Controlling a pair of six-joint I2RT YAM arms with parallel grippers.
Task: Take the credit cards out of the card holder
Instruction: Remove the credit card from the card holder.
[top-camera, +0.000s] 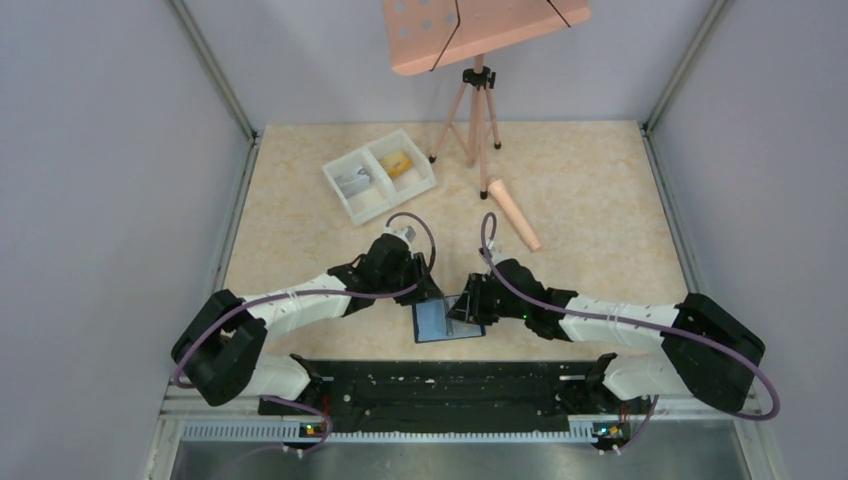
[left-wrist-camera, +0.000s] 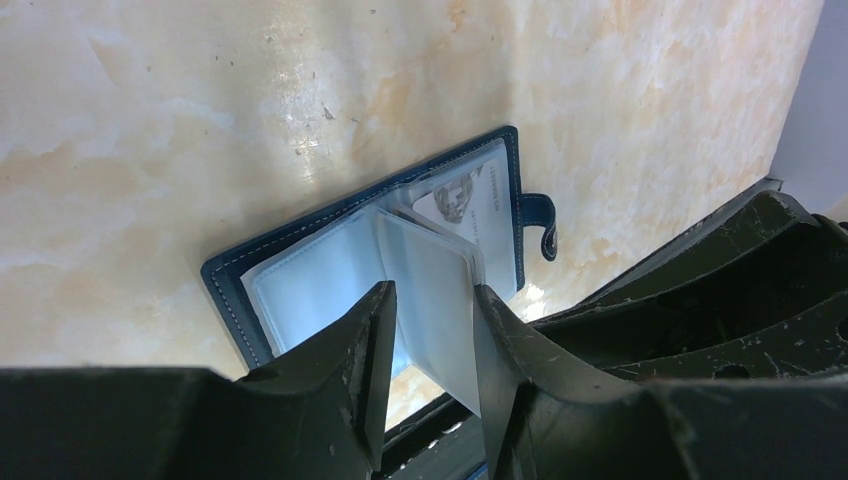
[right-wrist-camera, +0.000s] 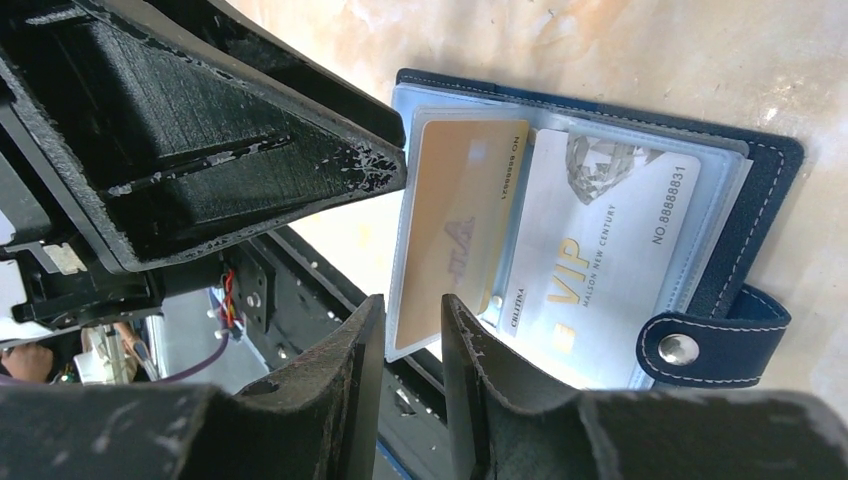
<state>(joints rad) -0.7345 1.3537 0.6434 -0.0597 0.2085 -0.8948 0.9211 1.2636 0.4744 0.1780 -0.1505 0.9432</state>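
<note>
The blue card holder (top-camera: 447, 322) lies open near the table's front edge, between both grippers. My left gripper (left-wrist-camera: 432, 300) is open, with an upright clear sleeve (left-wrist-camera: 430, 290) between its fingers, leaning on the right one. A pale grey card (left-wrist-camera: 460, 200) shows in the pocket behind. My right gripper (right-wrist-camera: 413, 305) is open by a narrow gap. The lower corner of the raised sleeve, holding a tan-gold credit card (right-wrist-camera: 460, 220), sits at its fingertips. A silver VIP card (right-wrist-camera: 610, 260) lies in the flat pocket beside it. A finger of the left gripper (right-wrist-camera: 300, 170) touches that sleeve's top edge.
A white two-compartment tray (top-camera: 380, 175) stands at the back left, with a yellow card (top-camera: 400, 163) and a grey one (top-camera: 352, 182) inside. A pink tripod (top-camera: 478, 120) and a pink cylinder (top-camera: 514, 215) are behind. A black rail (top-camera: 440, 385) runs just in front of the card holder.
</note>
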